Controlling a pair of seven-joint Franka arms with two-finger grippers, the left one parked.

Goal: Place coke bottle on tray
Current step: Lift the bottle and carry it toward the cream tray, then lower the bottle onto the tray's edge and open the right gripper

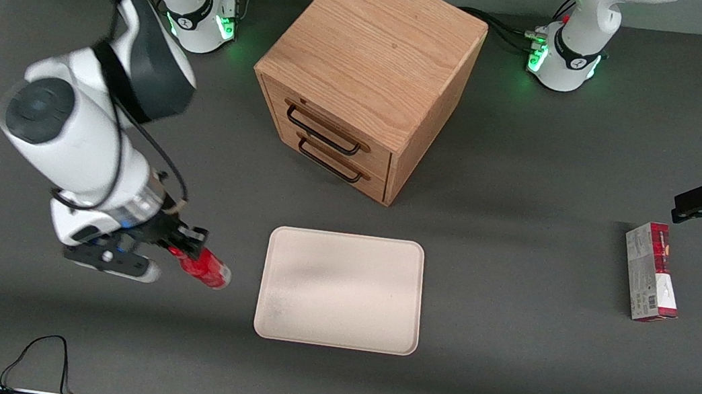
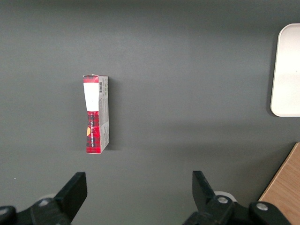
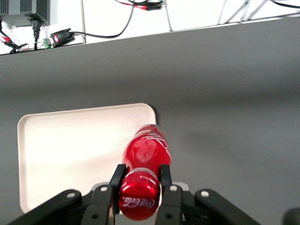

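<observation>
The gripper [image 1: 184, 249] has its jaws clamped on the capped neck of the coke bottle [image 1: 206, 269]; the bottle's body juts past them toward the tray [image 1: 342, 289], just beside its edge.

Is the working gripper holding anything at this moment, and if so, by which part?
Yes: the gripper is shut on the coke bottle, clamping its neck just under the red cap, beside the tray and not yet over it.
</observation>
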